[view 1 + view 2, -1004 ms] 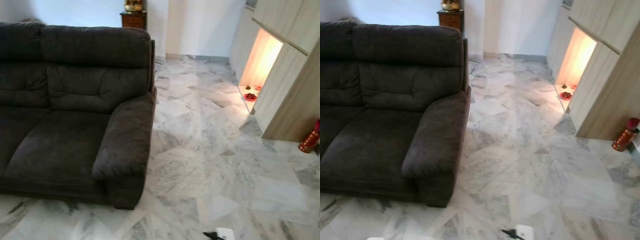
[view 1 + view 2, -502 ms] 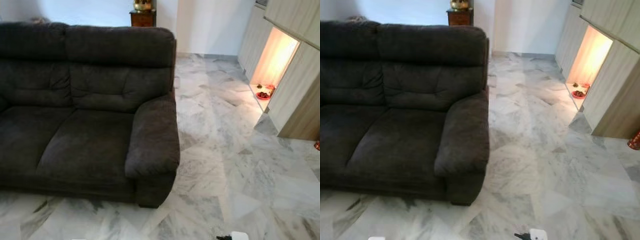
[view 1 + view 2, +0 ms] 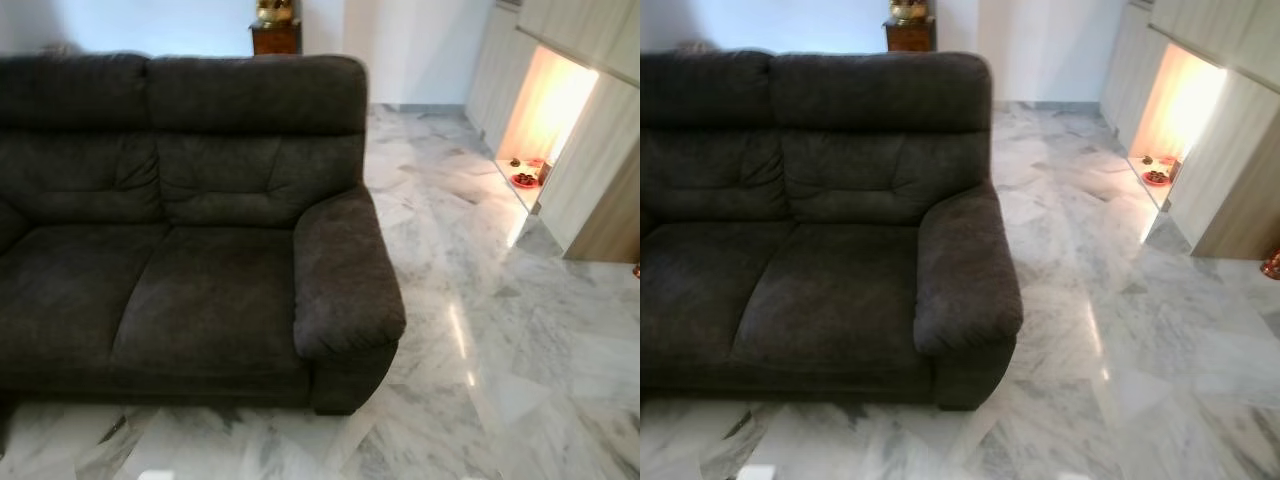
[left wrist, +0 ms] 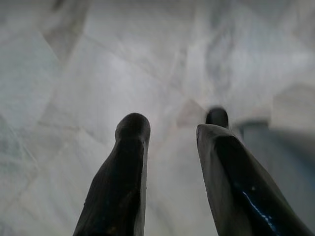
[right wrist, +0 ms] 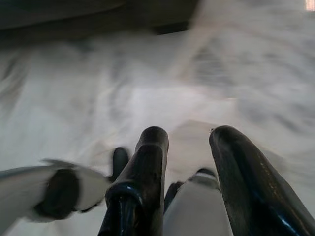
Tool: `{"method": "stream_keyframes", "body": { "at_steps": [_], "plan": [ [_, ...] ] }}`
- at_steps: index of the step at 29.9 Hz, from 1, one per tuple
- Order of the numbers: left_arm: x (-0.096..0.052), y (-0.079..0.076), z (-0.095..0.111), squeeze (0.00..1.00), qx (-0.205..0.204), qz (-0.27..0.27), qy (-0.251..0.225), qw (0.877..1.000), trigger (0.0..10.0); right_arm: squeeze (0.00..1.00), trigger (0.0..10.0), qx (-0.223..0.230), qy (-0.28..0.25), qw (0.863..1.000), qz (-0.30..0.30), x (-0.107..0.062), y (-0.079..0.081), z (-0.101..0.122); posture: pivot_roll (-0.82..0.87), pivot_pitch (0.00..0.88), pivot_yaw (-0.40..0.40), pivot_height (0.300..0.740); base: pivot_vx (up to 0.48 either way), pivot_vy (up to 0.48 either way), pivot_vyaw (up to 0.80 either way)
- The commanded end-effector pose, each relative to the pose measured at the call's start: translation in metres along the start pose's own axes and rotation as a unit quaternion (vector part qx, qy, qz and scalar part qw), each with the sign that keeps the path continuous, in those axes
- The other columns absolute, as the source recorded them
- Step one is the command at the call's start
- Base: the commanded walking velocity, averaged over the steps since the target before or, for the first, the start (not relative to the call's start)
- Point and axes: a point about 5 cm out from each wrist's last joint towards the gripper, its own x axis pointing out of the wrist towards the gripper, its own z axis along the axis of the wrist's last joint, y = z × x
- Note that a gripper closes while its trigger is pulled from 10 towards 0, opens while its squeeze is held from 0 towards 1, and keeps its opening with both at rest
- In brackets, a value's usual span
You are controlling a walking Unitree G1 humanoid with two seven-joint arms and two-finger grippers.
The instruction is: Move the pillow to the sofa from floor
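Marble floor, pale grey with darker veins, spreads across the room and catches bright streaks of light to the right of the sofa. That sofa is dark grey, with two seat cushions, two padded back cushions and a thick rounded armrest at its right end; its seat is bare. Behind the sofa's back, against the far wall, stands a small wooden cabinet with a brass-coloured ornament on top. Well to the right of the sofa, light wooden cupboards line the wall, and a lit niche at their foot glows orange, holding a small red dish on its floor. Further right of the sofa, at the edge of the right eye view, a red item sits on the floor, too cut off to identify.

No pillow can be made out on the floor or on the sofa.

The left pincer hangs over bare marble, its two black fingers parted with nothing between them. The right pincer is likewise spread and empty above the floor, with the sofa's dark base beyond it and part of the robot's own body blurred below.
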Motion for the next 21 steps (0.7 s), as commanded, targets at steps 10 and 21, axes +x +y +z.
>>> {"method": "stream_keyframes", "body": {
  "at_steps": [10,21],
  "plan": [
    [-0.001,-0.002,-0.007,0.00,0.007,-0.003,0.009,1.000,10.0,0.00,10.0,0.009,-0.009,1.000,-0.008,0.005,0.010,0.016,0.00,0.000,0.039,0.740,0.000,0.462,0.32],
    [-0.001,-0.002,-0.008,0.00,0.013,-0.004,0.012,1.000,10.0,0.00,10.0,0.004,-0.004,1.000,-0.008,0.004,0.007,0.011,0.00,0.000,0.039,0.740,0.000,0.461,0.00]
  ]
}}
